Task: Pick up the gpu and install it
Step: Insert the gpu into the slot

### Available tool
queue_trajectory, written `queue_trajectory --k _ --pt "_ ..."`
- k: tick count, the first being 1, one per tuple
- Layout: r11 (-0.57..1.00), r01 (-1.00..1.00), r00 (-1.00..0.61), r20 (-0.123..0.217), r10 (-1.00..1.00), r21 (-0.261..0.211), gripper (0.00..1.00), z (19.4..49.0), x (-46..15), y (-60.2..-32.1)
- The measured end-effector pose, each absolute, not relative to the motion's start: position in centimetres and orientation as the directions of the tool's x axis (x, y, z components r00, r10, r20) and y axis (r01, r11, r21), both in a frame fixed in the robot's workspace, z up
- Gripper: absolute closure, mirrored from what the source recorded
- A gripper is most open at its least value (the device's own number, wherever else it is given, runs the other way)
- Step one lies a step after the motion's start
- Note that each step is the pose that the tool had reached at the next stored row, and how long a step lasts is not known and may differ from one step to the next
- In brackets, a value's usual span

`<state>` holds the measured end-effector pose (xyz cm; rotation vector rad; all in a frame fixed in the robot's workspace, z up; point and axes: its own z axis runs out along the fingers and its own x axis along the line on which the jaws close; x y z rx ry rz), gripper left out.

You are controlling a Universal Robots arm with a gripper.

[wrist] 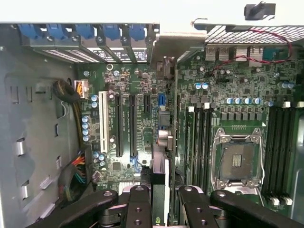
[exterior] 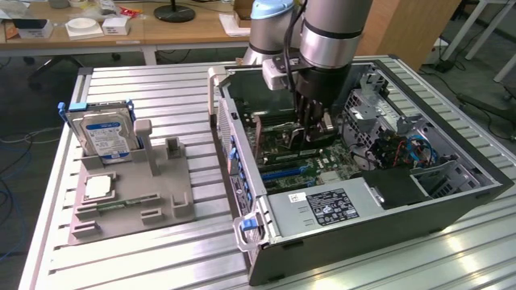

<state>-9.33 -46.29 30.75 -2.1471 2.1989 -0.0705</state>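
Gpu [wrist: 160, 172] stands edge-on over the motherboard [wrist: 237, 83], clamped in the pincer [wrist: 164, 198].

We see a silver-grey cylindrical arm [exterior: 335, 24] with a pale blue joint cap [exterior: 270, 9], a black wrist [exterior: 322, 78], a small grey box [exterior: 276, 74] beside it, and a black end effector [exterior: 313, 130] of linked bars with round pivot screws [wrist: 138, 208].
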Motion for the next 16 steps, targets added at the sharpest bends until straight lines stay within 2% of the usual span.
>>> queue_trajectory --k 16 --pt "0.024 -0.997 -0.023 -0.016 -1.0 -0.08 0.73 28.8 -9.6 -46.4"
